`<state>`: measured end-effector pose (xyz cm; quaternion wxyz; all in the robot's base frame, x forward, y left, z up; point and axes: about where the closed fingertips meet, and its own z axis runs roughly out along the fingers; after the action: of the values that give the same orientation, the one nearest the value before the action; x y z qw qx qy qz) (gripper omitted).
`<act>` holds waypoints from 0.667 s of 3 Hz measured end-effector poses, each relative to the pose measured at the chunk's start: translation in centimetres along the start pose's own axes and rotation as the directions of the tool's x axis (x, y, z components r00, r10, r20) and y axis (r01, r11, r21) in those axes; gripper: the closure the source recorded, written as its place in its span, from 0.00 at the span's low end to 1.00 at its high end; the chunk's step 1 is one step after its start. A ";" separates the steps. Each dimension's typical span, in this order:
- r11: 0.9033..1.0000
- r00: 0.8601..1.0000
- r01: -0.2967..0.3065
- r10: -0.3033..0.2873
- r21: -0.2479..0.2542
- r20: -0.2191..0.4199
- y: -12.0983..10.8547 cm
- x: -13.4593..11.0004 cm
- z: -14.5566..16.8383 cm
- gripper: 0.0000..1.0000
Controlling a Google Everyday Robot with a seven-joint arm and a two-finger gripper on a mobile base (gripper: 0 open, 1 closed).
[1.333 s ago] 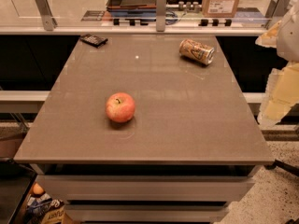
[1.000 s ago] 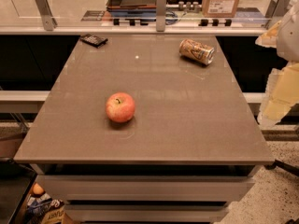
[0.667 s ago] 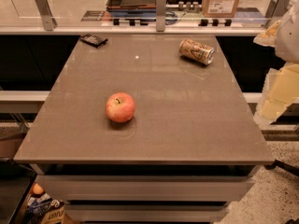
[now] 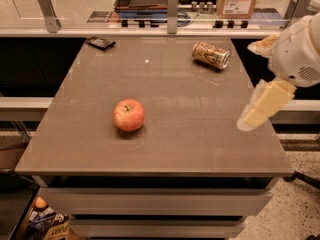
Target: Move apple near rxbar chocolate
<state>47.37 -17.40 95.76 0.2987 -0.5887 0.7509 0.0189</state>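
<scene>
Half the table (image 4: 200, 139) separates your gripper (image 4: 260, 109), at the right edge, open and empty, from the apple (image 4: 129, 115) lying centre-left; the rxbar (image 4: 100, 43) sits far-left beyond it.

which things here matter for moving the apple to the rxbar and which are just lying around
For the job: apple, left of centre on the table; rxbar chocolate, far left corner; gripper, at the right edge, away from the apple.

Just lying about: drink can, on its side near the far right corner.
</scene>
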 end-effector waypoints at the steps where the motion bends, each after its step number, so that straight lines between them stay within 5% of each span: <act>1: 1.000 0.983 -0.025 0.026 -0.009 0.182 -0.9 -2.1 3.5 0.00; 2: 0.998 0.934 -0.036 0.048 -0.042 0.354 -1.0 -4.6 6.7 0.00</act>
<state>51.69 -11.11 92.76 0.4187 -0.5645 0.6966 0.1441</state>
